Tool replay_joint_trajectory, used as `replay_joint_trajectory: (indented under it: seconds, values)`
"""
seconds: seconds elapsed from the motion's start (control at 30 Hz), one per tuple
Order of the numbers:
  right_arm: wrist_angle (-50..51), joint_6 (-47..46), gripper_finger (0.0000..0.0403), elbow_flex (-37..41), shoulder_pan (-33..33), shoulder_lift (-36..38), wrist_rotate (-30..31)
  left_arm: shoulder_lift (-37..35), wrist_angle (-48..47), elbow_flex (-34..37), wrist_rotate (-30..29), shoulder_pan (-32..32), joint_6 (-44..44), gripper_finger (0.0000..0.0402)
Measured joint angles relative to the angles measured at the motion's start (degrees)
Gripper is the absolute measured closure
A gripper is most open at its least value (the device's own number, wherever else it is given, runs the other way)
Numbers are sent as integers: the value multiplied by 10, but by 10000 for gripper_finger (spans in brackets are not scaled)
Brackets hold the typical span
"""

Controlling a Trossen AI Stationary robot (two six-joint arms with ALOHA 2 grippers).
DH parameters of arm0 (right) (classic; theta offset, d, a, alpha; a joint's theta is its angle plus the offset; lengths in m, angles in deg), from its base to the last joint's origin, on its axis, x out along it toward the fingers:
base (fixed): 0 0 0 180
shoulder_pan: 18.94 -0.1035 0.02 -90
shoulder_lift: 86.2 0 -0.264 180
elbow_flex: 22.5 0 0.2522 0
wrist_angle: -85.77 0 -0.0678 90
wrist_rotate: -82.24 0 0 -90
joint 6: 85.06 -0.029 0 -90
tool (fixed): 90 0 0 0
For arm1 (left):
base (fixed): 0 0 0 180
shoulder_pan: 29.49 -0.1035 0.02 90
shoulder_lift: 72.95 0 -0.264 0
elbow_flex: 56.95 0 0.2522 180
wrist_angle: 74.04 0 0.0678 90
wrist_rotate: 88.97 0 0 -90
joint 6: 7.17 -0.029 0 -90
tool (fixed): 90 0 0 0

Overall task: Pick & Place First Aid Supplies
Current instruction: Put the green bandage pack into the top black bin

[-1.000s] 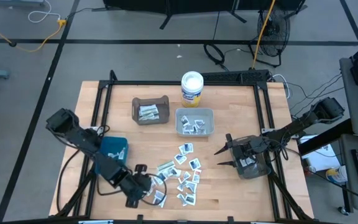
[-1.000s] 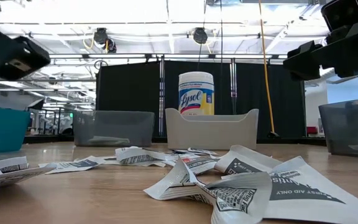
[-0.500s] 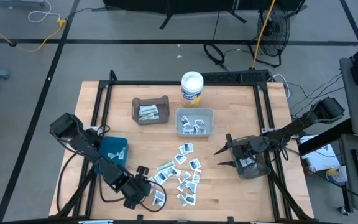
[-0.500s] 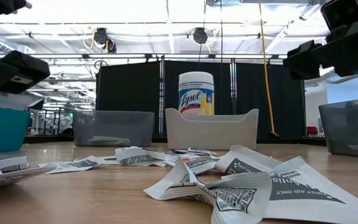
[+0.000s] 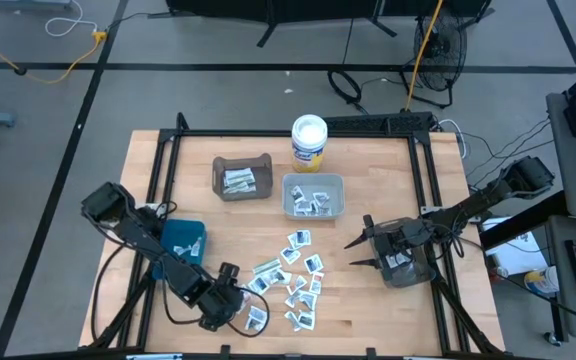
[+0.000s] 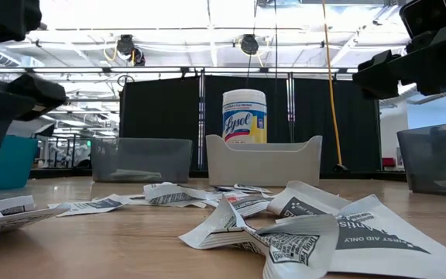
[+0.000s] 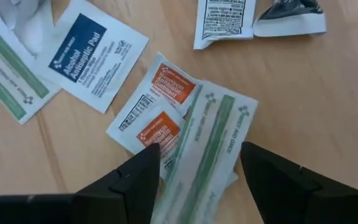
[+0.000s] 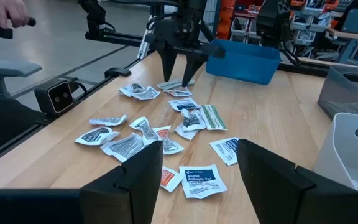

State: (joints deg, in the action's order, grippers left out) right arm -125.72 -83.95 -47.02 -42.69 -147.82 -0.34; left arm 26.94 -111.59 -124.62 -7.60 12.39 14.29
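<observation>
Jaws: the left gripper stands spread and empty, straddling the green-striped strip at the near-left edge of the scattered first aid supplies. The right gripper waits open, holding nothing, right of the pile. Step in hand, judged: approach for a pick. The next move calls for descent, then closure across the strip's width. The strip lies flat; its long axis runs between the fingers, partly over two orange-printed packets.

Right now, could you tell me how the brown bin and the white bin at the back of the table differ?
The brown bin holds only a few green-striped packets, while the white bin holds a fuller heap of small packets. The brown bin sits left of the white bin and slightly farther back. Both are open-topped and rectangular, resting upright on the table.
</observation>
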Motion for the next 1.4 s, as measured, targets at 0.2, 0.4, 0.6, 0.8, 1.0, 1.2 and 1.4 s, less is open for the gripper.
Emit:
replay_joint_trajectory:
  seconds: [0.2,0.4,0.6,0.8,1.0,1.2,1.4]
  values:
    - [0,0,202,0,0,0,0,28,4,-3,32,-3,6,209]
    - [0,-4,202,0,0,0,0,21,3,-2,32,-3,16,241]
    - [0,-4,202,0,0,0,0,15,1,-1,32,-3,16,273]
    - [0,-4,202,0,0,0,0,15,0,-1,32,-3,18,296]
    - [0,-4,202,0,0,0,0,15,-8,-7,32,-3,17,308]
    - [0,-4,202,0,0,0,0,18,-81,-48,13,-5,14,310]
    - [0,-4,202,0,0,0,0,18,-130,-85,6,-16,15,310]
